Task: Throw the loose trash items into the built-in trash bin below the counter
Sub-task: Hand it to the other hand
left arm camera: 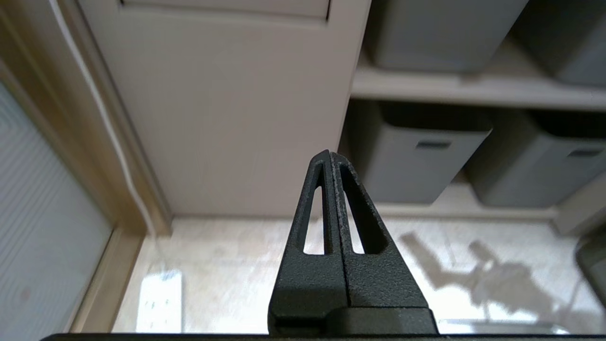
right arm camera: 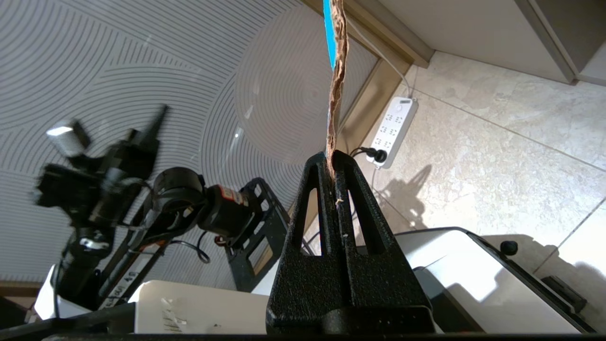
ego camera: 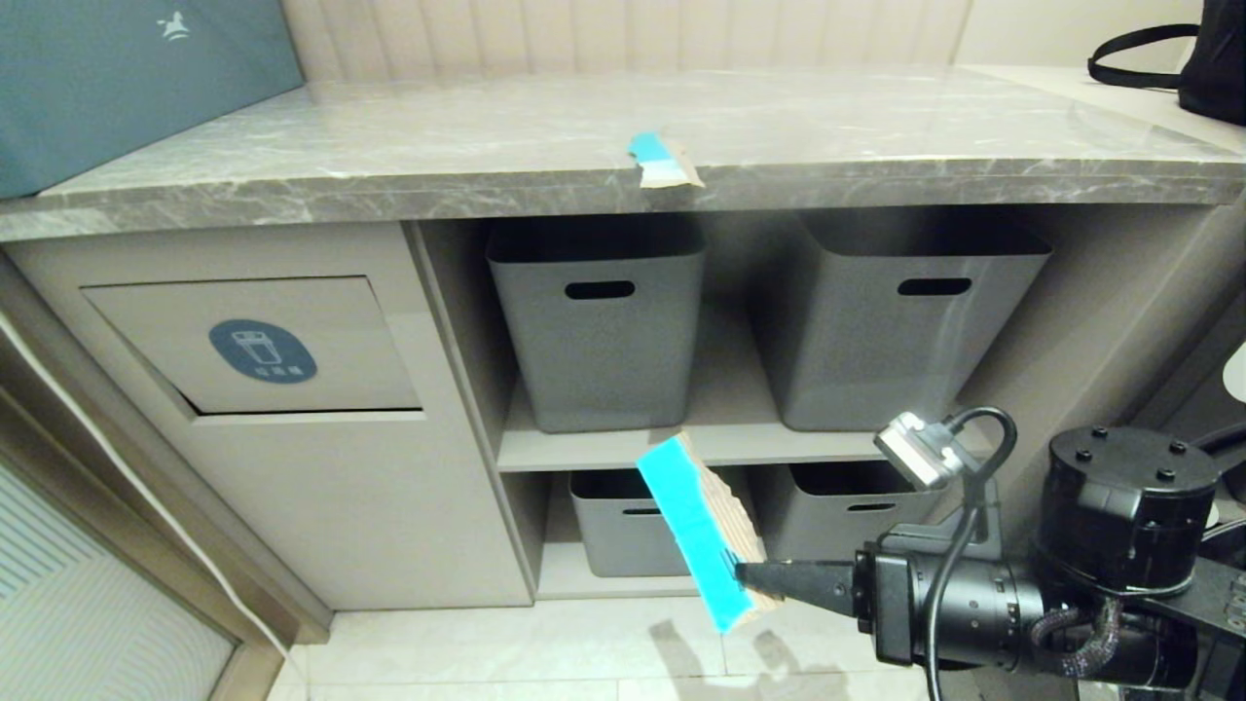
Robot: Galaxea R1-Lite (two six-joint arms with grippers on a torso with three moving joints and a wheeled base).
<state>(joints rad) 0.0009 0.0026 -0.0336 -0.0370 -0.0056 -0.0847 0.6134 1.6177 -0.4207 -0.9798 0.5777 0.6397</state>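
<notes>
My right gripper [ego camera: 748, 576] is shut on one cyan-faced cardboard strip [ego camera: 696, 526], held low in the air in front of the open shelves, right of the bin cabinet. From the right wrist the strip [right arm camera: 337, 71] shows edge-on, rising from the pinched tips of the right gripper [right arm camera: 334, 154]. A second strip [ego camera: 663, 162] lies on the counter [ego camera: 389, 146], overhanging its front edge. The built-in trash bin flap [ego camera: 258, 346] with its oval sticker sits closed at lower left. My left gripper [left arm camera: 328, 154] is shut and empty, low before the beige cabinet front [left arm camera: 227, 109].
Two grey baskets [ego camera: 599, 321] [ego camera: 896, 321] fill the upper shelf, and two more [ego camera: 623, 526] stand below. A black bag [ego camera: 1207, 58] rests on the counter's far right. On the tiled floor by the wall lies a white power strip [right arm camera: 393, 130].
</notes>
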